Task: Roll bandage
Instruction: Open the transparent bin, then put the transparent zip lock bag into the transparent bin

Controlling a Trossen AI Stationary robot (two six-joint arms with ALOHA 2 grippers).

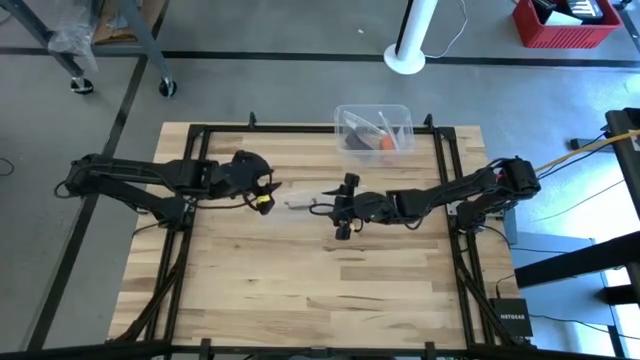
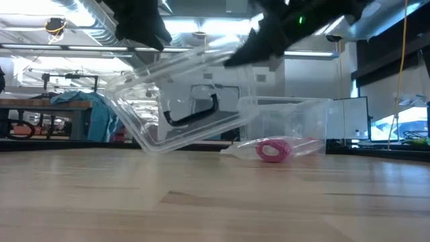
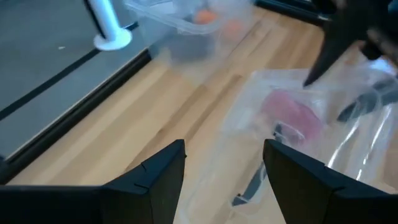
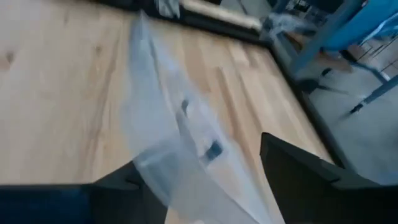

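The bandage is a small pink roll [image 2: 272, 149] lying on the wood, seen through clear plastic in the left wrist view [image 3: 292, 115]. A thin clear bag [image 2: 299, 146] lies around or beside it; I cannot tell which. A clear plastic box with a black handle [image 2: 195, 107] hangs tilted in front of it, its lowest corner [image 2: 146, 144] above the table. My right gripper [image 4: 199, 152] is open at the box's raised end [image 1: 343, 205]. My left gripper [image 3: 224, 149] is open, short of the plastic [image 1: 264, 192], with nothing between its fingers. My right gripper has the clear box's thin wall [image 4: 168, 162] between its spread fingers. The wall lies against the inner side of one finger [image 4: 121, 186]; the other finger stands clear of it. The box stays tilted, its raised end at the fingers and its low corner clear of the table.
A clear tub with orange items [image 1: 375, 130] stands at the table's far edge, behind the grippers. Black frame rails [image 1: 455, 230] run around the wooden top. A white post [image 1: 410, 40] stands on the floor beyond. Bare wood [image 1: 300, 290] fills the table's near half.
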